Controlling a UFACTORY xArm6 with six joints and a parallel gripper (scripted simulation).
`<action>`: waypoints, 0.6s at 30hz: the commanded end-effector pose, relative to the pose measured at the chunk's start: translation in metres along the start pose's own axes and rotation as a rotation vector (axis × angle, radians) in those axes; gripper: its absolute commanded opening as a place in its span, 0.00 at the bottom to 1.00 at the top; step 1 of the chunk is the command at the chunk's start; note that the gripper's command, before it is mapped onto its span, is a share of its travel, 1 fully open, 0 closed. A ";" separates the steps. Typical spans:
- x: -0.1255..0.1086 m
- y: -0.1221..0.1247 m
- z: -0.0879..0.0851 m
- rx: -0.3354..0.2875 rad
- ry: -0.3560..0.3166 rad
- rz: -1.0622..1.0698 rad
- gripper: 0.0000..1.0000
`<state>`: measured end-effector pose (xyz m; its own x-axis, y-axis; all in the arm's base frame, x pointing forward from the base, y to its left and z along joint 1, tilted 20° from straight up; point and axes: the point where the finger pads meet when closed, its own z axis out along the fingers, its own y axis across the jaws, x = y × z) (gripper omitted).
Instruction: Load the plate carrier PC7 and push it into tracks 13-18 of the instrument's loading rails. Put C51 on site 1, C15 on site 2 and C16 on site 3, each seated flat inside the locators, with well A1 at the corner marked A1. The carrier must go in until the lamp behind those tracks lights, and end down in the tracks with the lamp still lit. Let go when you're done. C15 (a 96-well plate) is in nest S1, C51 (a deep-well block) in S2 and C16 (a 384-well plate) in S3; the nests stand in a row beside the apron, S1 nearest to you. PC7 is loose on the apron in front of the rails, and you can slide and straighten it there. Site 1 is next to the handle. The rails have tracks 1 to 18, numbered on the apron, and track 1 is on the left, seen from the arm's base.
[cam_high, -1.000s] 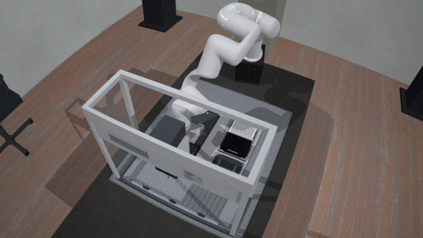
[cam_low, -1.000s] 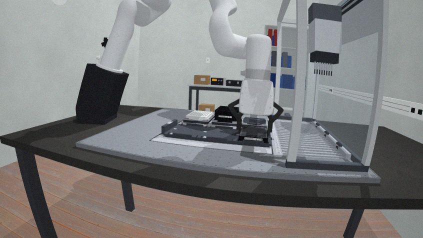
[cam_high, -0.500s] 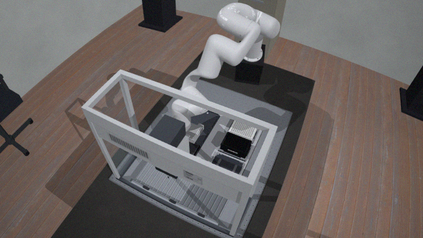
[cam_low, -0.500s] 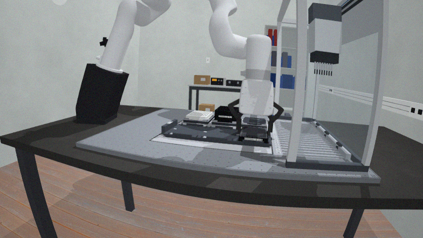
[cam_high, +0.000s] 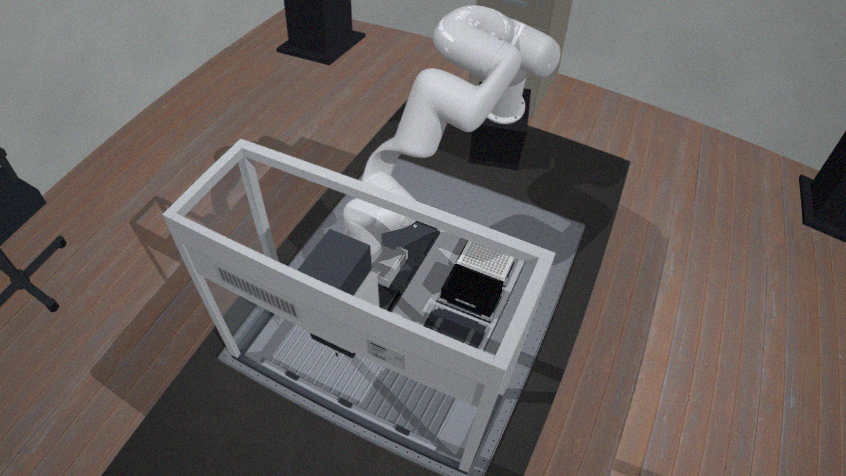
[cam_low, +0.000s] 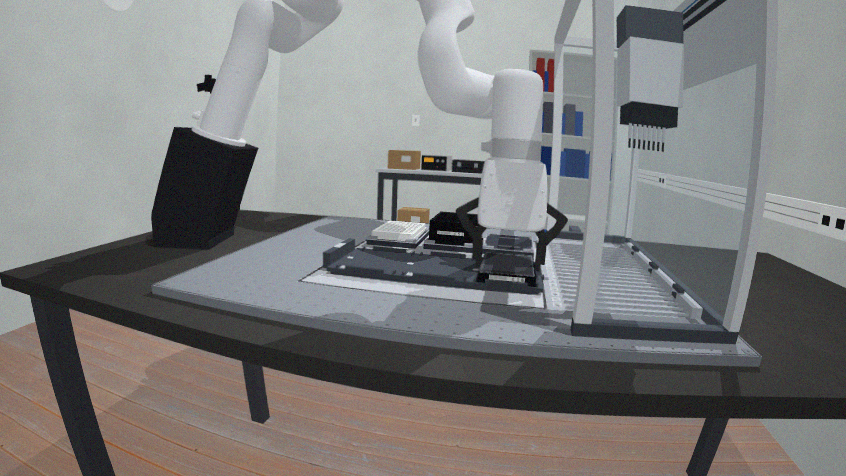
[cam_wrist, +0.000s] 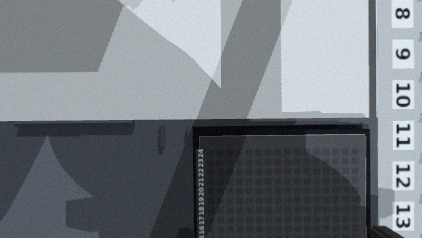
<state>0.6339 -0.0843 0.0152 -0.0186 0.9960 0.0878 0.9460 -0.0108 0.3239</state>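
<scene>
The dark plate carrier PC7 (cam_low: 414, 265) lies on the apron in front of the rails, its handle (cam_low: 338, 248) pointing away from them. A dark 384-well plate, C16 (cam_low: 507, 269), lies on the carrier's site nearest the rails. In the wrist view it (cam_wrist: 282, 185) fills the lower right, with column numbers along its left edge. My gripper (cam_low: 508, 248) stands over this plate, open, with one finger on each side and not gripping it. The white 96-well plate C15 (cam_low: 399, 230) and the black deep-well block C51 (cam_low: 452, 227) sit in their nests behind the carrier.
The instrument's white frame (cam_high: 354, 296) spans the deck, and its pipetting head (cam_low: 647, 76) hangs above the ribbed rails (cam_low: 615, 284). Track numbers 8 to 13 (cam_wrist: 402, 115) run along the apron's edge. Nest S3 (cam_high: 455, 325) stands empty beside the block.
</scene>
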 end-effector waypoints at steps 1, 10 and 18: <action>0.000 0.002 -0.002 -0.005 -0.001 0.000 1.00; 0.000 0.002 -0.005 -0.005 -0.001 0.000 1.00; 0.000 0.002 -0.018 -0.005 -0.001 0.000 1.00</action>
<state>0.6305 -0.0853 0.0259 -0.0187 0.9960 0.0878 0.9459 -0.0108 0.3242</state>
